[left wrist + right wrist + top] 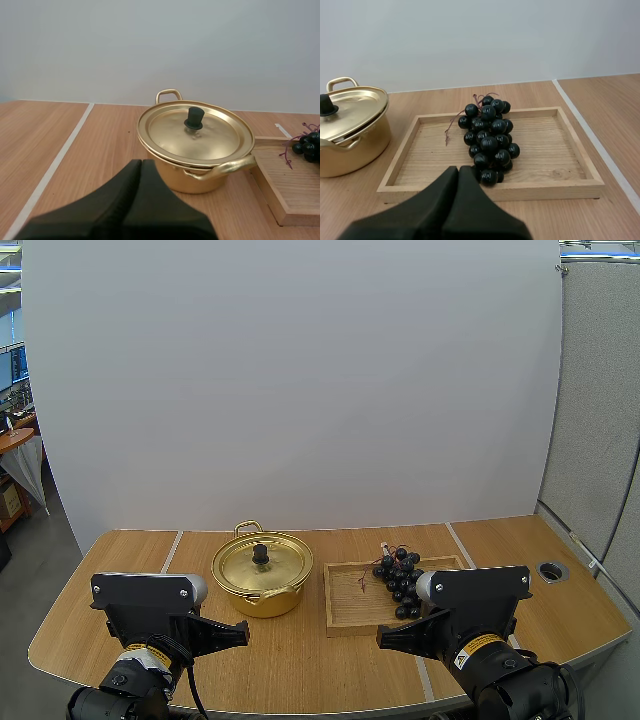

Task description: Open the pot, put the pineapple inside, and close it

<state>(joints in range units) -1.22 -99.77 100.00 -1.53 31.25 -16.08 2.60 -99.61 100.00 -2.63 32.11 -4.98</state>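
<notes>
While left end effector [141,162], right end effector [458,168] pressed together, shiny gold pot [197,184] lidded, grapes [490,140] glossy.

the pot [262,602] is shiny gold, its knob [260,554] black. the grapes [400,585] are glossy, almost black. the tray [345,615] is pale grained wood; the bench [300,660] is warmer wood with pale stripes.

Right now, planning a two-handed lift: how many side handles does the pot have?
2. The far handle sits at the back of the pot; the near handle at its front, angled toward the wooden tray. Neither is hidden.
</notes>
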